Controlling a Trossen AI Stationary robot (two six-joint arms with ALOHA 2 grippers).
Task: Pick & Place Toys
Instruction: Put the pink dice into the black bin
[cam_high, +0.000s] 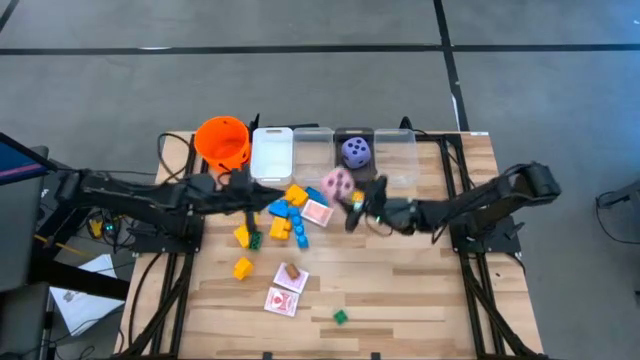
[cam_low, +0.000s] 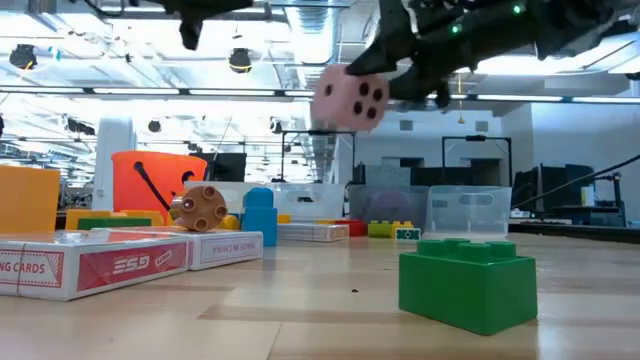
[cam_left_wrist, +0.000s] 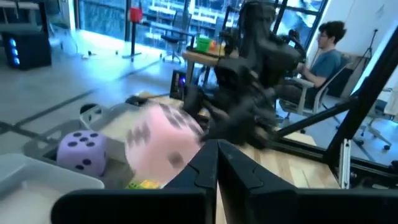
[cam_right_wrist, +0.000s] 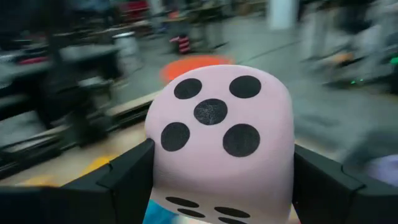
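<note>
The pink die (cam_high: 338, 184) hangs above the table's middle with my right gripper (cam_high: 347, 198) shut on it; its five-dot face (cam_right_wrist: 211, 112) looks at the wrist camera. The low view shows the pink die (cam_low: 350, 97) high in the air. My left gripper (cam_high: 262, 200) is shut and empty, raised over the yellow and blue blocks (cam_high: 285, 215). The purple die (cam_high: 355, 152) lies in a dark bin (cam_high: 353, 133) at the far edge. Playing cards (cam_high: 285, 300) and a green block (cam_high: 340, 316) lie on the near half of the table. My right gripper pinches the pink die by two opposite sides (cam_right_wrist: 160, 171), one finger (cam_right_wrist: 130, 174) on each. The fingers reach in about level from the table's right. The die is lifted clear of the table and sticks out past the fingertips.
An orange bucket (cam_high: 222, 142), a white bin (cam_high: 272, 152) and clear bins (cam_high: 395, 150) line the far edge. A card box (cam_low: 90, 262) and a round wooden piece (cam_low: 198, 208) lie near the front. A person (cam_left_wrist: 323, 53) sits beyond the table.
</note>
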